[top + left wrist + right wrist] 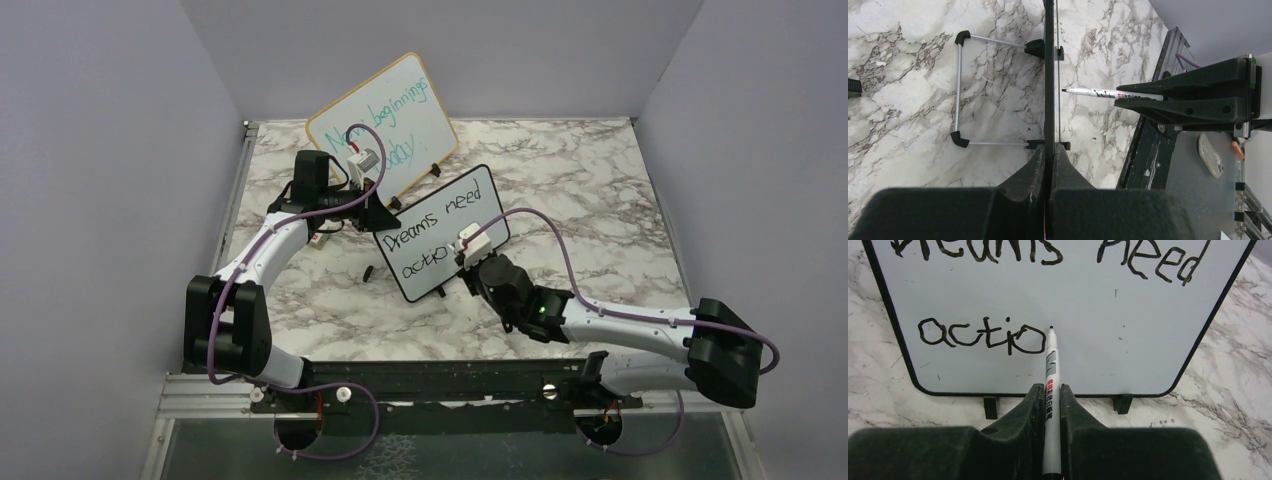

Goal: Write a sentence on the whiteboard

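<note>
The right gripper [1051, 388] clamps the marker [1051, 360], tip beside the sentence's [982, 336] "actio" — a hard press could skew the stroke. The left gripper [1049, 152] pinches the whiteboard's [1128, 330] edge.

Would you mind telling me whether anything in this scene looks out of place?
A small black piece lies loose on the table, just left of the whiteboard; it may be a cap for the marker, but is too small to tell. Nothing else stands out.
</note>
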`<state>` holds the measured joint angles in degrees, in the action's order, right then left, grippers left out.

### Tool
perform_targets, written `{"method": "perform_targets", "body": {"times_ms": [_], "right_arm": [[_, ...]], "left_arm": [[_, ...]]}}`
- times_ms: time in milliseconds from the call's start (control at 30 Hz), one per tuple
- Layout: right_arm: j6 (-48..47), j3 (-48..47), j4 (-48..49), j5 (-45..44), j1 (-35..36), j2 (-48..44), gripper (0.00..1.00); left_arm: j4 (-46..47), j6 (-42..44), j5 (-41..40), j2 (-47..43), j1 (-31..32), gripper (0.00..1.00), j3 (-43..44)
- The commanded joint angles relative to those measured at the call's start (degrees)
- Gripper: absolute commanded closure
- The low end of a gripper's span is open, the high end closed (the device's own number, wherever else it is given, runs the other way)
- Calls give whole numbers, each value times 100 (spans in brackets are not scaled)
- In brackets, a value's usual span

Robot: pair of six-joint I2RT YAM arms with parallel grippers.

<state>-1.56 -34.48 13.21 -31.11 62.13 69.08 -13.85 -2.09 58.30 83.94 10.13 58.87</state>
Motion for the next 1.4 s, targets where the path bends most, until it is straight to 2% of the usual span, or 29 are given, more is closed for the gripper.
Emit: {"method": "perform_targets", "body": {"times_ms": [0,600,1367], "right_arm": [[7,56,136,-148,-90,-34,100],[-36,-21,258,73,-129,156,100],[446,269,-381,78,-131,-7,100]], "left_arm": [[-338,130,-12,122,24,100,19],[-347,138,-21,133,24,100,28],[-360,147,-28,140,22,100,28]]}}
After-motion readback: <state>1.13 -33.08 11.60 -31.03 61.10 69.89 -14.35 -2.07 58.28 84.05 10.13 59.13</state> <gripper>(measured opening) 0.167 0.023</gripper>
